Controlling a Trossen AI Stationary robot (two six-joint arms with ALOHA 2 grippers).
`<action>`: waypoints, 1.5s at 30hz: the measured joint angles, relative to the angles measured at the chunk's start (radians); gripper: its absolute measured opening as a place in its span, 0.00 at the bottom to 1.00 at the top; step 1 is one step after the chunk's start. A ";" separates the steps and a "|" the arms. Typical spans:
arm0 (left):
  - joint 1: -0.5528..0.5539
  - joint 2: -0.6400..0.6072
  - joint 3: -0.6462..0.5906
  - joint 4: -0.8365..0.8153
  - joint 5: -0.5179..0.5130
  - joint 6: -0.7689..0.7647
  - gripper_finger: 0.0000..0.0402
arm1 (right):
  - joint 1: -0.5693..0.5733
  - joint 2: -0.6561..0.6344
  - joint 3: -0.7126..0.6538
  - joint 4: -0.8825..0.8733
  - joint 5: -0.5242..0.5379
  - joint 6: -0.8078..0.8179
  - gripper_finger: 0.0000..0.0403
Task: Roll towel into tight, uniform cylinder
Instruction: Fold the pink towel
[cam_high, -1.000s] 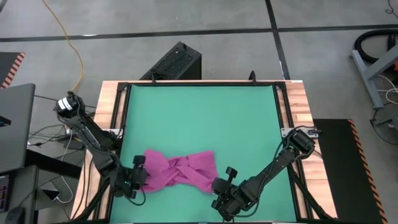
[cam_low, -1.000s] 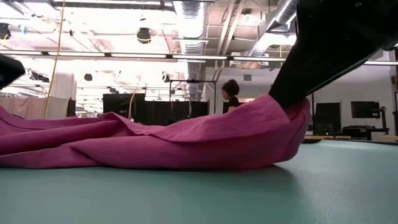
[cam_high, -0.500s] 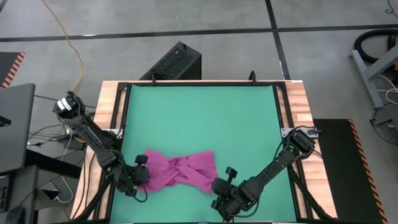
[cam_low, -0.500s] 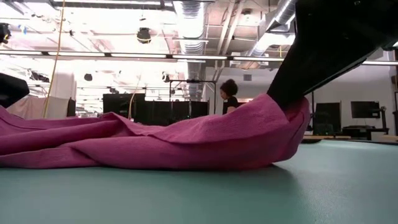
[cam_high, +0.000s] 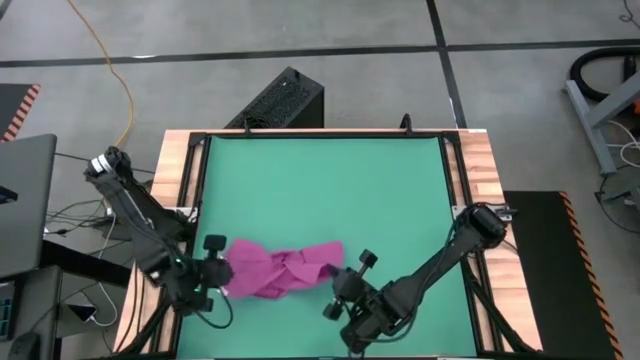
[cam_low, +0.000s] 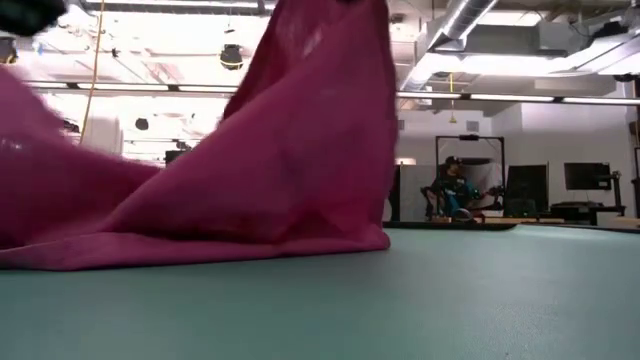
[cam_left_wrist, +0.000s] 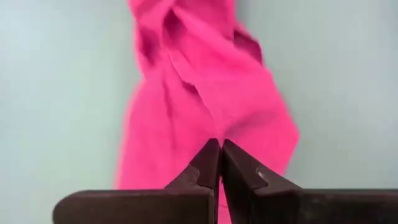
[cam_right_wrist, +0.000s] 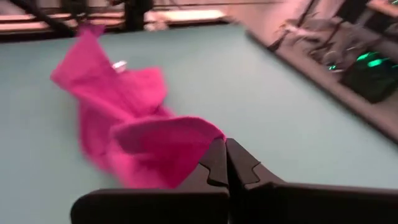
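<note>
towel (cam_high: 280, 268) on mat (cam_high: 330, 190) (near edge), between left gripper (cam_high: 222, 277), right gripper (cam_high: 337, 292)

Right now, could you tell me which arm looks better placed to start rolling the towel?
Neither clearly: the left end effector and right end effector each pinch an end of the bunched towel, lifted off the green mat.

Both arms are dark, slim and jointed, each with a round black knob beside its wrist. The left gripper (cam_left_wrist: 220, 163) and the right gripper (cam_right_wrist: 224, 163) each end in wedge-shaped dark fingers on a flat dark bar.
</note>
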 joint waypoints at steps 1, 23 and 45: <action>-0.005 0.000 0.037 -0.044 -0.014 0.011 0.00 | -0.005 0.000 0.024 -0.040 0.012 0.000 0.00; 0.094 -0.021 0.524 -0.629 -0.405 0.148 0.00 | -0.149 -0.001 0.474 -0.475 0.378 -0.302 0.00; 0.553 -0.093 0.733 -0.629 -0.474 0.514 0.00 | -0.348 -0.083 0.586 -0.706 0.265 -0.207 0.00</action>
